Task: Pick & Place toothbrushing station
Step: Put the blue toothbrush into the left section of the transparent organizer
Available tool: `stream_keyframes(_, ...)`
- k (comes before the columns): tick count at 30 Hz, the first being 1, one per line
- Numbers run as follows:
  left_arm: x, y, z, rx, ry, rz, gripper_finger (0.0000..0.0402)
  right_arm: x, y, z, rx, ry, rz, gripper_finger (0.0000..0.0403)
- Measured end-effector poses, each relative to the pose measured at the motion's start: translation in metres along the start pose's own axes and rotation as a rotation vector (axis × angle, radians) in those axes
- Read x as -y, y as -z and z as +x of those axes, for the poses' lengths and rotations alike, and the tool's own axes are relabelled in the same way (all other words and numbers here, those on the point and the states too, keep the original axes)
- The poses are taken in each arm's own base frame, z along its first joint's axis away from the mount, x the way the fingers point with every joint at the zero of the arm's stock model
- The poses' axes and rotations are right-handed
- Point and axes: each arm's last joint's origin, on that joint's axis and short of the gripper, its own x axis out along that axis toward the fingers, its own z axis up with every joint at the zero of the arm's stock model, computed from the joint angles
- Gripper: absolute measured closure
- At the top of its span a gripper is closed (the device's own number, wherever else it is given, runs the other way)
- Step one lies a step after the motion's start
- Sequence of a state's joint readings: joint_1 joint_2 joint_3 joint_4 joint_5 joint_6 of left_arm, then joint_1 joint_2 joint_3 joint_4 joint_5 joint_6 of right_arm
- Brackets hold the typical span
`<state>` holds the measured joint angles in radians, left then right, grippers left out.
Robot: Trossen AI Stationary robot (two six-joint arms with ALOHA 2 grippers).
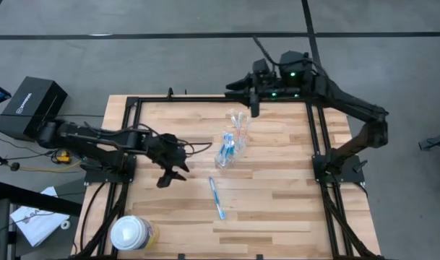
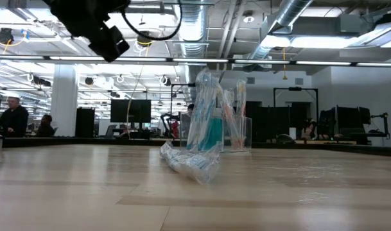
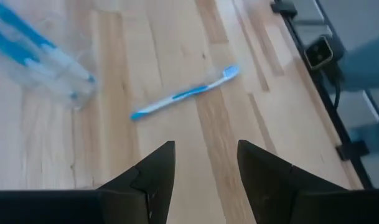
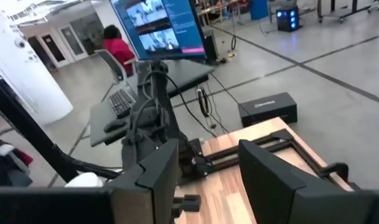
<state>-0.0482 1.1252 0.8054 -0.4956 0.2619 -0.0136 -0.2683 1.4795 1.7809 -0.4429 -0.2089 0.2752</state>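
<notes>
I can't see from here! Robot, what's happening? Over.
Left gripper open, empty, above table. Right gripper open, parked at far edge. Loose toothbrush lies flat. Nothing blocking it.

The bench [image 1: 277, 209] is made of light wooden planks with a dark metal frame along its edges. On it stand a clear cup [image 1: 238, 120] with toothbrushes, and beside it lies a clear packet of blue brushes [image 1: 227, 151]. A single blue and white toothbrush [image 1: 217, 198] lies apart from them, and a round white-topped container [image 1: 130, 233] stands at one corner.
</notes>
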Motion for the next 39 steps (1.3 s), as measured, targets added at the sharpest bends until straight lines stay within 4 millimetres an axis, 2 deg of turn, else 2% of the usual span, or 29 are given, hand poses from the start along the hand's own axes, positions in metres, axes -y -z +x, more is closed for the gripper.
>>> stream_keyframes(2,0.0,-0.009,0.005,-0.017,0.018,0.037,0.0233,0.001,0.001,0.008,0.011,-0.006,0.016,0.0244)
stream_keyframes(6,-0.002,-0.018,0.02,-0.085,0.044,0.111,0.0235,0.001,-0.003,0.009,0.054,-0.019,0.02,0.0244)
stream_keyframes(18,-0.007,-0.049,0.062,-0.151,0.074,0.309,0.024,0.0,-0.008,0.0,0.081,-0.034,0.013,0.0244)
stream_keyframes(27,0.008,-0.07,0.097,-0.167,0.114,0.404,0.0245,0.004,-0.008,-0.001,0.054,-0.075,0.006,0.0244)
stream_keyframes(35,0.018,-0.08,0.129,-0.165,0.15,0.447,0.0245,0.007,-0.009,-0.002,0.045,-0.117,-0.007,0.0244)
stream_keyframes(39,0.019,-0.078,0.147,-0.176,0.17,0.451,0.0245,0.008,-0.01,-0.002,0.041,-0.131,-0.012,0.0244)
